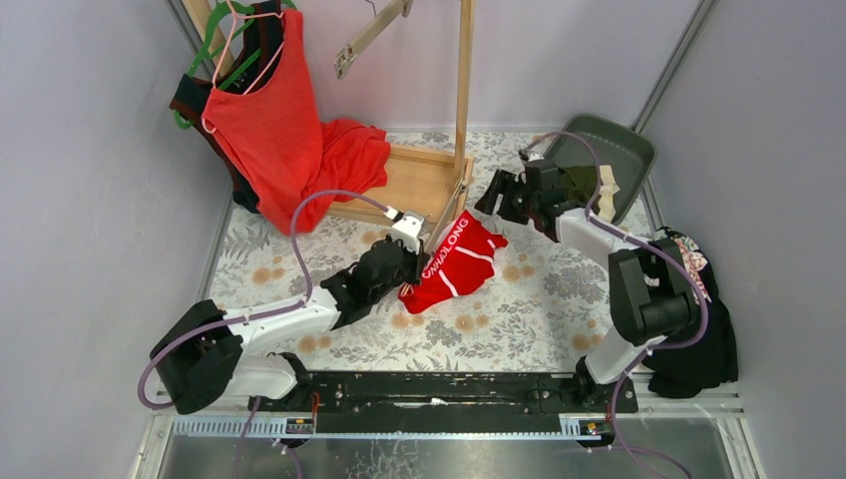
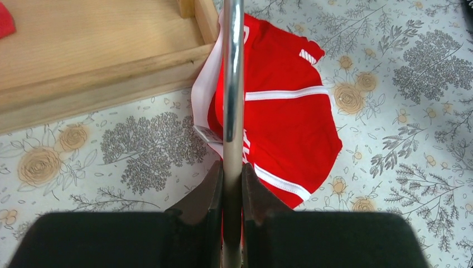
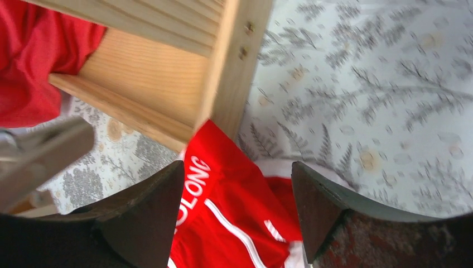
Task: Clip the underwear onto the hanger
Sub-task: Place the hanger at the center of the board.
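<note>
The left gripper (image 2: 232, 187) is clamped on the hanger (image 2: 232, 84), both fingers pressed against its chrome bar; the bar runs straight out from the fingertips and crosses the waistband edge of the red briefs (image 2: 284, 123); whether bar and cloth touch cannot be told.

The red briefs lie crumpled on the table (image 1: 539, 299), just past the left fingertips, their lettered waistband against the corner of the wooden rack (image 1: 409, 180); the top view shows them between the two grippers, nearer the left one.

The right gripper (image 3: 237, 190) has its fingers wide apart and holds nothing; its wrist camera sees the red briefs in the gap between them, with the rack corner just beyond.

The green briefs (image 1: 584, 180) lie in the tray (image 1: 624, 150) at the far right, behind the right wrist and partly hidden by it, well apart from the hanger.
</note>
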`<action>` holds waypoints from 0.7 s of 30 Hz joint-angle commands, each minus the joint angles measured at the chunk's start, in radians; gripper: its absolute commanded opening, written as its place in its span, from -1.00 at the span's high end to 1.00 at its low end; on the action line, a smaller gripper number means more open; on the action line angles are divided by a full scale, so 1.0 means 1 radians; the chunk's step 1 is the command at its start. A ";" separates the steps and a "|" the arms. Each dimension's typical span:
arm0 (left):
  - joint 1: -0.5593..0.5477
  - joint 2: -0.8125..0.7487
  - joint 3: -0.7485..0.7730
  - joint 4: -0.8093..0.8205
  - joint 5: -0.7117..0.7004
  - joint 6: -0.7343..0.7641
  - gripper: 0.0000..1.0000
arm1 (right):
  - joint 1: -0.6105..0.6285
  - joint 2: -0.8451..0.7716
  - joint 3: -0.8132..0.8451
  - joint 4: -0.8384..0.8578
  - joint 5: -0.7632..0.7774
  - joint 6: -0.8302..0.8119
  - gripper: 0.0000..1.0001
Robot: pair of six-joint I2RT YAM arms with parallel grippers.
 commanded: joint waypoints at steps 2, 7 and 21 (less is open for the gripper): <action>0.027 -0.047 -0.052 0.153 0.045 -0.078 1.00 | 0.005 0.098 0.111 0.185 -0.148 -0.075 -0.50; 0.054 -0.079 -0.084 0.160 0.076 -0.115 1.00 | 0.006 0.211 0.172 0.238 -0.263 -0.079 -0.45; 0.091 -0.082 -0.106 0.175 0.120 -0.136 1.00 | 0.005 0.261 0.147 0.264 -0.320 -0.091 0.20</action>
